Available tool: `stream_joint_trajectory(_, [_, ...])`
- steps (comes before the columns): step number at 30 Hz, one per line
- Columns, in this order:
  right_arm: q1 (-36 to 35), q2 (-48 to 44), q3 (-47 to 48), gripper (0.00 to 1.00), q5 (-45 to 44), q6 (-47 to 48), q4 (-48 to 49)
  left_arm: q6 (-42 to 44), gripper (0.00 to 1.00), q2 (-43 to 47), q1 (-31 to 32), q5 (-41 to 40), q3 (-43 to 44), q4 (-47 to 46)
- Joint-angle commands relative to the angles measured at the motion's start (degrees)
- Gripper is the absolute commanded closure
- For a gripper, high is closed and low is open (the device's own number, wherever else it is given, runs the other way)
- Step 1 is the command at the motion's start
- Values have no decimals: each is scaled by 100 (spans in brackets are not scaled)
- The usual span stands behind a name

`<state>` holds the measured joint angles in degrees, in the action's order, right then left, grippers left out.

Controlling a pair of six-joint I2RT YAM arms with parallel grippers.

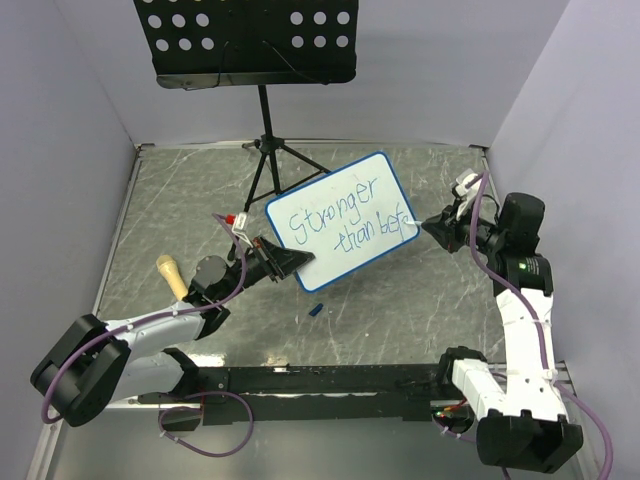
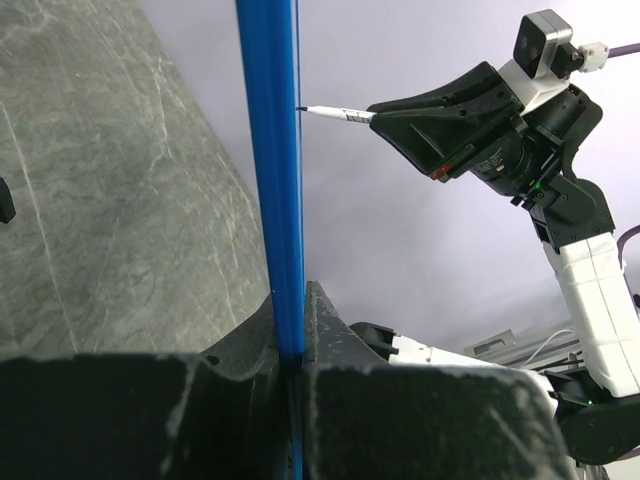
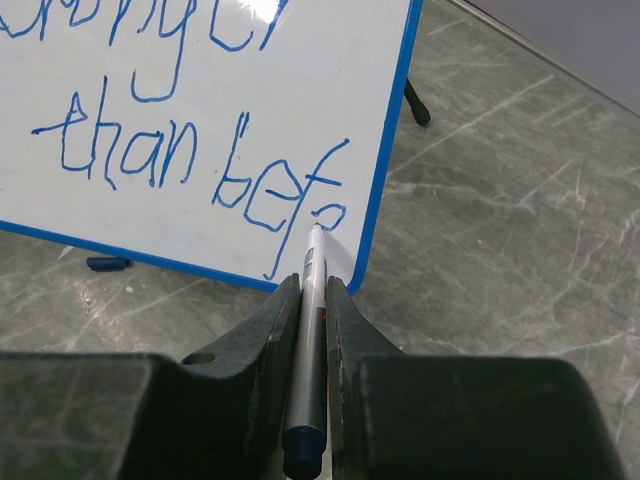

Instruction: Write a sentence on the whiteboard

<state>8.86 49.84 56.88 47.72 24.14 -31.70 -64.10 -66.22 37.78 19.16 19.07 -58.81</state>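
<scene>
The whiteboard (image 1: pixel 345 222), white with a blue frame, is held tilted above the table. My left gripper (image 1: pixel 283 262) is shut on its lower left edge; the left wrist view shows the blue frame (image 2: pixel 272 170) edge-on between the jaws. The sentence (image 1: pixel 347 226) in blue reads "Stronger than befo" in two slanted lines; the right wrist view shows its second line (image 3: pixel 190 165). My right gripper (image 1: pixel 432 227) is shut on a white marker (image 3: pixel 311 330) with a blue end. The marker's tip touches the board at the last letter, near the board's right edge.
A black perforated music-stand tray (image 1: pixel 247 40) on a tripod (image 1: pixel 268 150) stands at the back. A small blue cap (image 1: pixel 315 309) lies on the table below the board. A tan handle-like object (image 1: pixel 172 276) lies at the left. Purple walls enclose the table.
</scene>
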Motion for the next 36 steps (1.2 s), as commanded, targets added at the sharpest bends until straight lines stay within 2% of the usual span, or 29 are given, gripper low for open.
stream_joint_trajectory(1, [-34,96,95,100,141,-181,313,-6,99,83,-7,79,273,-1036])
stream_joint_trajectory(9, [-34,140,209,100,105,-349,525,-33,99,21,-7,53,255,-1107])
stream_joint_trajectory(12, [-34,35,349,100,351,-375,420,-24,99,100,-7,-104,202,-975])
stream_joint_trajectory(15, [-34,-176,368,100,659,-296,262,-41,99,188,-7,-280,132,-755])
stream_joint_trajectory(27, [-34,-309,68,100,517,249,-160,-50,99,311,-7,-307,79,-746])
stream_joint_trajectory(36, [-420,-361,-90,100,756,275,-319,-112,99,267,-7,-307,115,-773])
